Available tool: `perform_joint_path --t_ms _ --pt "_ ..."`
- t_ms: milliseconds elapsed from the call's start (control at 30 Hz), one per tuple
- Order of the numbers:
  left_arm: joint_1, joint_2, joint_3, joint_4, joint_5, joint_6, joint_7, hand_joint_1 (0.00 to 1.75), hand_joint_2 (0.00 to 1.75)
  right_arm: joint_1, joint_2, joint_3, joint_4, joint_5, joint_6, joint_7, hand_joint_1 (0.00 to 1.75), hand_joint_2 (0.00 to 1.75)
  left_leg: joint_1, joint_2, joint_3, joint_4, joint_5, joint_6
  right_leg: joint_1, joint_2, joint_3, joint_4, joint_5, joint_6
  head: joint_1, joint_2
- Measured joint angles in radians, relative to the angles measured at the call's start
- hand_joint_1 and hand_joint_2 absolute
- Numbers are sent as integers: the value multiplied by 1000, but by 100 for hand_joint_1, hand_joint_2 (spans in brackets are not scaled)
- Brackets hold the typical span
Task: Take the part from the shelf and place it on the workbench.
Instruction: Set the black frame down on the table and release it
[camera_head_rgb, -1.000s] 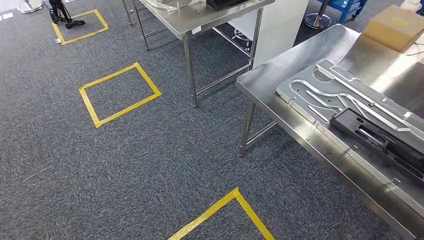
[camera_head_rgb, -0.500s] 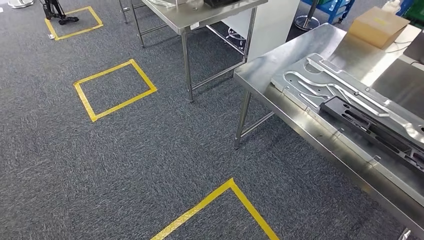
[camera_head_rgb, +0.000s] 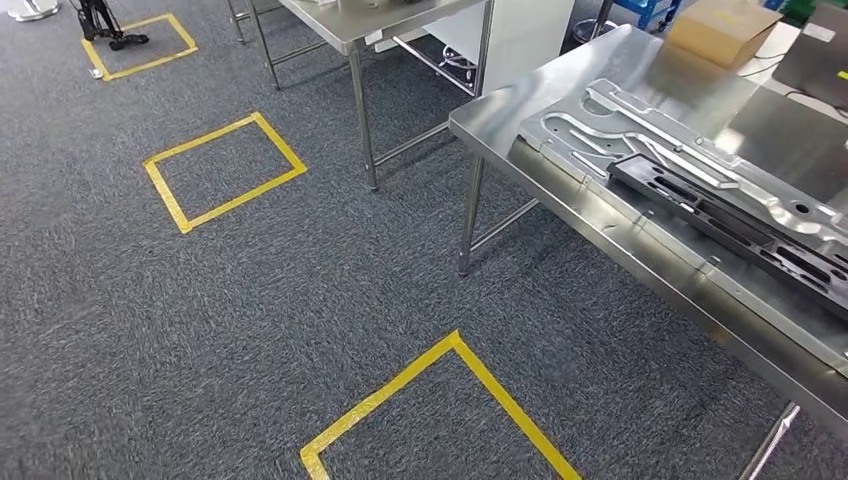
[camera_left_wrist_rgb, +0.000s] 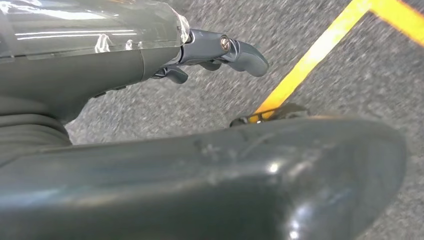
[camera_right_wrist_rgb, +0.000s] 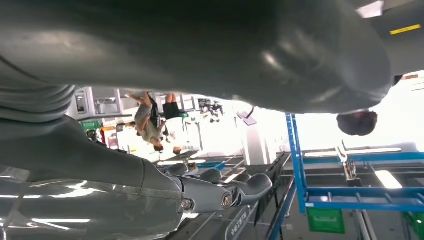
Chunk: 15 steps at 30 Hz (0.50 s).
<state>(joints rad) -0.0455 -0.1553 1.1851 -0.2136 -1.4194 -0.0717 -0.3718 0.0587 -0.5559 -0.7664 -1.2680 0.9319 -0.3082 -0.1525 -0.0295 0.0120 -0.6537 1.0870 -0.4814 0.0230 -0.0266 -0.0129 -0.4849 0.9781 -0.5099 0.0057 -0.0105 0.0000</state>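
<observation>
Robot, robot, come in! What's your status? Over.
Left hand over carpet, grip unclear; right hand empty, fingers apart. Black part lies on steel workbench. Yellow floor tape ahead, nothing blocking.

part (camera_head_rgb: 735, 215) and workbench (camera_head_rgb: 600, 215) cut off at right edge; left hand (camera_left_wrist_rgb: 220, 52) fingers mostly hidden, carpet (camera_left_wrist_rgb: 350, 85) blurred
</observation>
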Motion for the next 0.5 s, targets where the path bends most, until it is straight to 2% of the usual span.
perform_joint_path --t_ms 67,100,133,167,200,233,267,300,333,367,433,467,500 --pt "1 0 0 0 -3 0 0 0 0 1 1 -2 0 3 -2 -12 0 0 11 -5 -32 123 -99 -12 1 1 -30 1 24 -4 -1 0" --pt "1 0 0 0 -4 0 -1 0 0 2 3 -6 0 6 -2 -23 0 0 17 -6 -40 181 -122 -17 1 2 -46 3 36 -3 -1 0" --pt "1 0 0 0 -5 2 -2 0 0 4 7 -11 0 11 -3 -37 0 0 22 -6 -36 215 -120 -21 1 3 -63 5 48 0 -1 0" --pt "1 0 0 0 -6 7 -4 0 0 7 15 -19 -3 18 -3 -56 0 0 27 -6 -15 215 -96 -24 0 4 -80 7 58 3 -1 0" --pt "0 0 0 0 -6 18 -6 0 0 10 27 -29 -10 21 2 -79 0 0 32 -6 21 180 -65 -26 -1 6 -96 10 67 8 -1 0" --pt "0 0 0 0 -7 33 -7 0 0 14 43 -39 -22 17 16 -107 0 0 36 -6 75 117 -46 -27 -2 7 -110 14 76 12 -1 0" --pt "-1 0 0 0 -5 51 -5 0 0 21 67 -48 -43 -2 46 -138 0 0 38 -8 138 33 -43 -26 -1 7 -121 19 82 18 -1 0" --pt "-2 -1 1 0 0 66 -1 0 0 28 97 -54 -70 -34 96 -168 0 0 38 -9 189 -39 -54 -23 -1 7 -127 23 90 24 -1 0" --pt "-3 -1 4 0 9 75 2 0 0 37 132 -53 -101 -75 159 -190 0 0 38 -11 224 -92 -68 -19 0 7 -130 24 97 30 0 0" --pt "-5 -2 9 0 21 79 5 0 0 48 171 -43 -133 -113 230 -206 0 0 35 -11 239 -121 -77 -13 1 6 -131 22 105 37 0 0" --pt "-6 -2 24 0 41 77 8 0 0 82 257 9 -191 -155 335 -211 0 0 34 -10 233 -132 -63 4 -3 6 -132 20 114 49 1 0" --pt "-7 -2 30 0 46 77 9 0 0 103 299 54 -211 -155 356 -205 0 0 33 -8 228 -137 -53 14 -5 7 -140 36 98 52 2 0" --pt "-7 -2 35 0 47 77 10 0 0 125 337 106 -223 -145 352 -194 0 0 32 -6 221 -141 -43 22 -6 7 -156 73 68 52 2 0"
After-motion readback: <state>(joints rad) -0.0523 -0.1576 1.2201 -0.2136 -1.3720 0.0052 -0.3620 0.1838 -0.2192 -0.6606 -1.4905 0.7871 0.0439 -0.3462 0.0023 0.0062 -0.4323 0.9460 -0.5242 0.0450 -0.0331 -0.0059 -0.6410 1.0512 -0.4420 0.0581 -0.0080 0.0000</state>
